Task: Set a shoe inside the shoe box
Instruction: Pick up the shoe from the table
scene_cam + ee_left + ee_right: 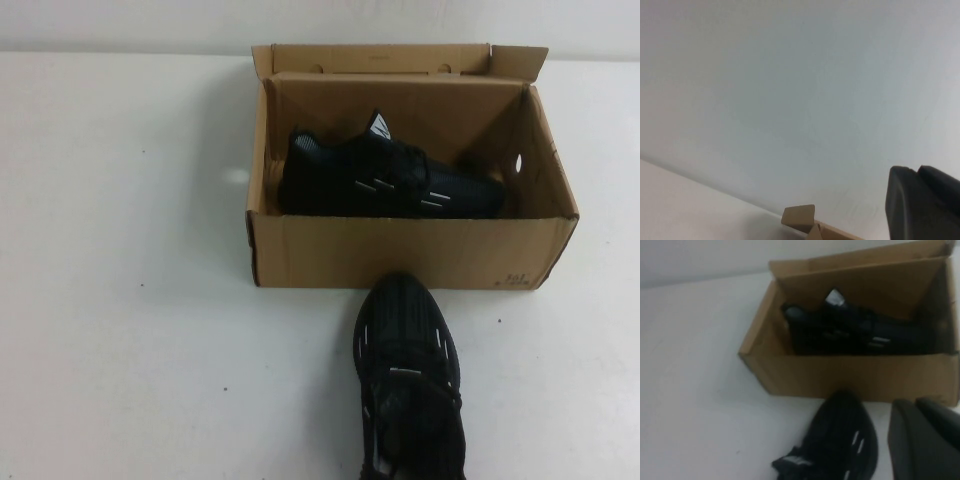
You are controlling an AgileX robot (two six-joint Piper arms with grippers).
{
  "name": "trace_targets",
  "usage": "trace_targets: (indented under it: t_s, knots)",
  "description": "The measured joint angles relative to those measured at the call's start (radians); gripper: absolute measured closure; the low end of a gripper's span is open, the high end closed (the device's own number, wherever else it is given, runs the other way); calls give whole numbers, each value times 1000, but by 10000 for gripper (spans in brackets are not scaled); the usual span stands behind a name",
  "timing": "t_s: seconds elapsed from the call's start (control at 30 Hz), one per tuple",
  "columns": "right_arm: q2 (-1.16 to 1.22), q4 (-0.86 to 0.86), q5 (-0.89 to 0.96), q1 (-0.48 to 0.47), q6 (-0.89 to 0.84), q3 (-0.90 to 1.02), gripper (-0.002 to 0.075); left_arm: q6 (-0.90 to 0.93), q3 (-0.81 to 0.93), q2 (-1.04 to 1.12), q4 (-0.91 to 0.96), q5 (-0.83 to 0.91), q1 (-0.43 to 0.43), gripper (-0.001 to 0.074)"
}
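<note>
The brown shoe box (400, 255) stands open at the far middle of the table, its lid flap up at the back. One black shoe (385, 180) lies on its side inside it. A second, look-alike black shoe (408, 380) stands on the table in front of the box, toe almost touching the box's front wall. Neither gripper shows in the high view. My right gripper (915, 402) is shut and empty, raised high and facing the box (850, 375). My left gripper (916, 170) is shut and empty, raised, facing the wall.
White table (130, 300) all around the box. A corner of the box's flap (799, 217) shows in the left wrist view. A round finger hole (517, 162) is in the box's right end wall.
</note>
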Motion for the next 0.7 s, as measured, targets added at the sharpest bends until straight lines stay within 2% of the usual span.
trace_targets:
  t_s: [0.23, 0.37, 0.57, 0.7]
  knots:
    - [192, 416, 126, 0, -368, 0, 742, 0, -2, 11, 0, 35, 0, 735]
    - [287, 556, 180, 0, -539, 0, 742, 84, -65, 82, -9, 152, 0, 735]
    - [339, 494, 168, 0, -594, -2, 742, 420, -289, 310, -136, 420, 0, 735]
    - [345, 299, 164, 3, -447, -52, 738, 577, -420, 497, -222, 606, 0, 735]
